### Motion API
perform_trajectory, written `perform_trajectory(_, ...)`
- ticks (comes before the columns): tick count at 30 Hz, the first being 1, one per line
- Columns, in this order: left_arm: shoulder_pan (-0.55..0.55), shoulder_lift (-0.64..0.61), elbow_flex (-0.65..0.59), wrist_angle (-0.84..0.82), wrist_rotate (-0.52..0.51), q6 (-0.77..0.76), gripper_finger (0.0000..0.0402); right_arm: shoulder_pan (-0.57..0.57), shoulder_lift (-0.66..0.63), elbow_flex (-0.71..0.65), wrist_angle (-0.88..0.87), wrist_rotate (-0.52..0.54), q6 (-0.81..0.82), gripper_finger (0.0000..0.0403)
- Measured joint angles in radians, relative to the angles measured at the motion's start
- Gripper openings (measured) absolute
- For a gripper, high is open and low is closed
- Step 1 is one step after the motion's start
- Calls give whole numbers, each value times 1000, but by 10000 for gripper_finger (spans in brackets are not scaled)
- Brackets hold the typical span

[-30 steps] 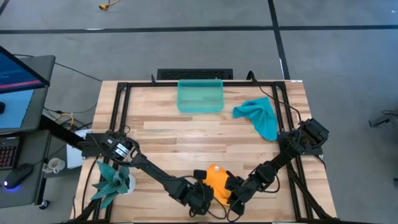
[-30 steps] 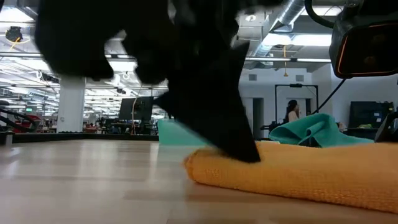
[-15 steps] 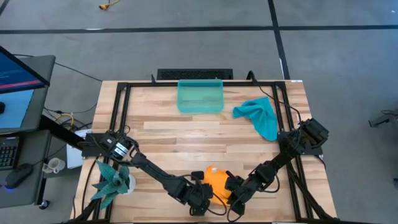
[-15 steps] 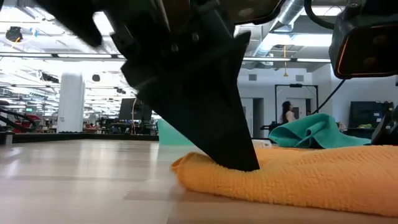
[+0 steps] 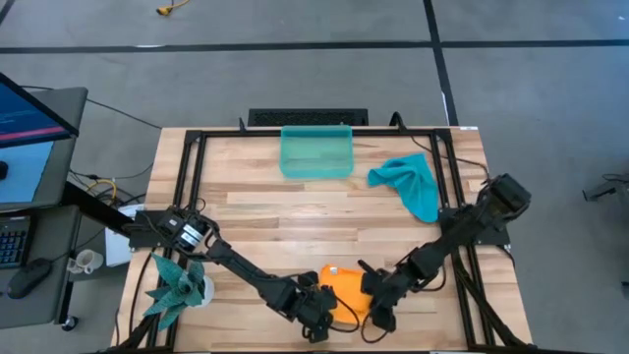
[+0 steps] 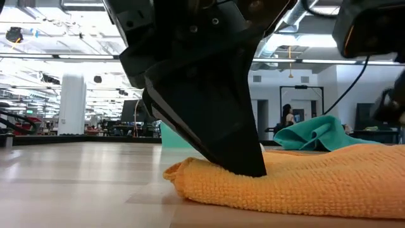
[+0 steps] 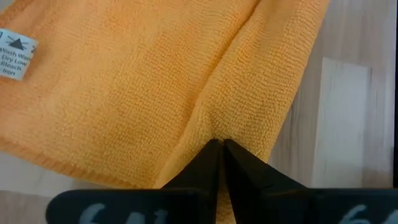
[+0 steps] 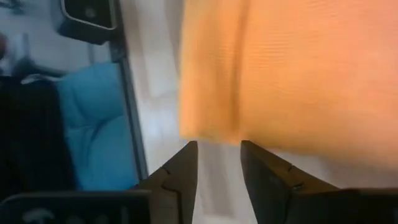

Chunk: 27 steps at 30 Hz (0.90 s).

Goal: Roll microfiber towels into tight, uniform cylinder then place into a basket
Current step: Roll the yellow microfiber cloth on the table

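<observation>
The orange towel (image 5: 340,286) lies bunched on the table near its front edge and also shows in the low view (image 6: 297,183). My left gripper (image 5: 320,308) is shut on the towel's left part. My right gripper (image 5: 379,303) is open at the towel's right side, and in the right wrist view its fingers (image 8: 217,155) stand just off the towel's edge (image 8: 211,134); I cannot tell whether they touch. The teal towel (image 5: 409,183) lies crumpled at the far right. The sea-green basket (image 5: 316,152) stands at the far middle. My left gripper pinches a raised fold of the orange towel (image 7: 214,124) between its two shut fingers, near the towel's left end. The fingers (image 6: 243,161) slant down onto it from above and dent the cloth. The towel lies on the table, slack.
A black metal frame (image 5: 192,167) runs around the tabletop. A spiky teal plant (image 5: 177,285) stands at the near left. Bare wood (image 5: 295,216) lies between the basket and the orange towel. A person stands far off in the room (image 6: 288,117).
The orange towel's left end has slid toward the table's left under my left gripper and has bunched up thicker. My right arm has shifted, its elbow going toward the table's right and far side, and its gripper now stands at the towel's right edge.
</observation>
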Motion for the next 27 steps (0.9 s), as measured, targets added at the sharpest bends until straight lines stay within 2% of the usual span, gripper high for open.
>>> perform_trajectory(4,7,2,-2,34,-5,-26,20,21,-108,0,-179,134,-48,138)
perform_trajectory(8,9,3,-2,44,-14,-52,20,94,-187,1,-207,339,-179,134)
perform_trajectory(12,9,4,-2,45,-20,-52,20,180,-205,2,-170,527,-275,133)
perform_trajectory(17,14,4,-2,46,-21,-50,20,272,-189,3,-70,671,-366,133)
perform_trajectory(22,15,4,-3,50,-24,-51,20,341,-177,3,72,794,-553,130)
perform_trajectory(27,29,7,-4,101,-18,-59,20,362,-230,25,67,990,-769,123)
